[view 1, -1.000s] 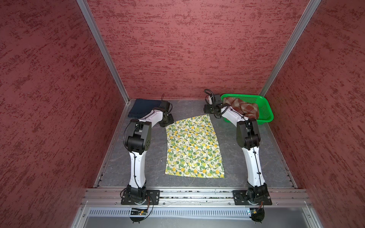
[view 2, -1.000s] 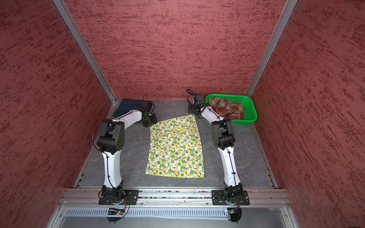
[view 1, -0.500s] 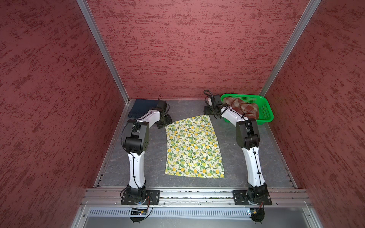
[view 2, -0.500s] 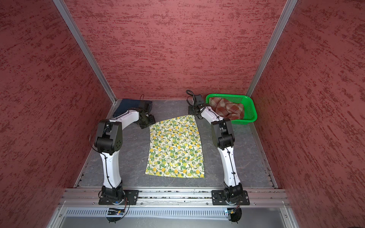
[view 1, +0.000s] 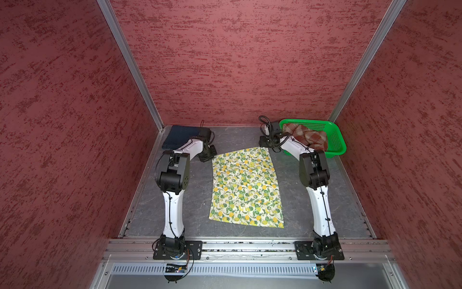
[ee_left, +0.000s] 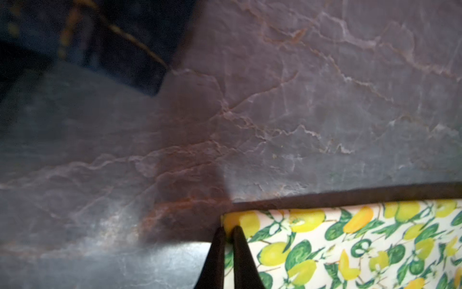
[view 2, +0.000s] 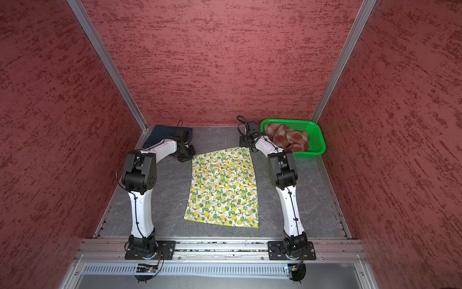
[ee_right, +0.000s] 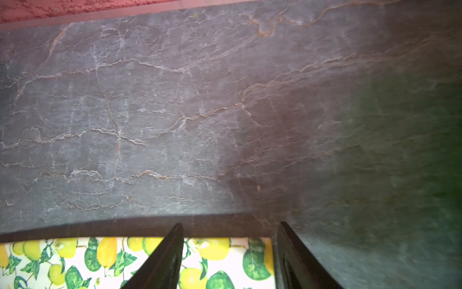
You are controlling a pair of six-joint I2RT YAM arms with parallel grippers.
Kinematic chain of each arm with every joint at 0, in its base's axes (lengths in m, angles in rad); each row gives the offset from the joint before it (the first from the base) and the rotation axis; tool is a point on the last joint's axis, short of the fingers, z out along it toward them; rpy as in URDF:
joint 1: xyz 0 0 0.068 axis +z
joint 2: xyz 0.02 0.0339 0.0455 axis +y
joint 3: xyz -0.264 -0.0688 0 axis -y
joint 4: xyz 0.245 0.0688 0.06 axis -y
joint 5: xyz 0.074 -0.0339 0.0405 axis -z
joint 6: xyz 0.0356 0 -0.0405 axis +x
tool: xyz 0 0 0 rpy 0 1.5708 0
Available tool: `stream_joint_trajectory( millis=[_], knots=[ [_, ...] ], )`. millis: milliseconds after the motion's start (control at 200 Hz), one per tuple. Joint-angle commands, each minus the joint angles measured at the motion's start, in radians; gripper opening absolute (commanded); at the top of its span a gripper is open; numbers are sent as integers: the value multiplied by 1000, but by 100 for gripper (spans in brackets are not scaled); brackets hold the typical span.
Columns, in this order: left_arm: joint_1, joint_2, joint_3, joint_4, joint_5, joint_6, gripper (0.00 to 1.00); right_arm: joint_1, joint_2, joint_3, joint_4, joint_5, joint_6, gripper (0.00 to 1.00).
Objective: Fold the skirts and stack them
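Denim skirt (view 1: pixel 175 136) lies folded just behind the left gripper (ee_left: pixel 227 229), so one looks done. Lemon skirt (view 1: pixel 246 187) is spread flat and unfolded, running from both grippers back toward the arm bases. Left jaws are pinched together on one far corner. Right gripper (ee_right: pixel 230 226) has jaws apart, straddling the other corner, nothing gripped. Plaid skirt (view 1: pixel 308 136) is bunched in the green basket (view 1: pixel 336 141) beside the right gripper. Two folds and the stacking remain.

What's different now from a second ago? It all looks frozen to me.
The left gripper has pinched shut on the far left corner of the lemon skirt; its arm only shifted slightly. The right gripper stays open astride the far right corner. The lemon skirt's far edge has shifted slightly to the right; the navy skirt and plaid skirt in the green basket have not moved.
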Motion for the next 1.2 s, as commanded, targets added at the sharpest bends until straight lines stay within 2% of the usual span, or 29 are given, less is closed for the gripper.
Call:
stream_joint_trajectory(
  millis=[0,296,521,716,766,816,862,1192],
  knots=[
    [-2,10,15,-10,3,11,0,-14,-2,-8,-13,-22,-4,61],
    [2,14,36,-16,1,11,0,-16,3,-1,-69,21,-8,56],
    [1,11,35,-10,2,5,0,-16,25,-3,-58,-21,9,49],
    [1,13,39,-4,9,-2,0,-18,57,45,-51,-68,35,26],
    [1,13,42,-4,6,-2,0,-16,67,67,-64,-72,36,14],
    [1,13,44,-4,7,-2,0,-16,67,69,-58,-72,39,9],
    [1,13,46,-5,8,-1,0,-17,65,68,-48,-69,40,0],
    [24,-8,88,-15,8,1,0,-16,-20,50,56,5,43,0]
  ],
)
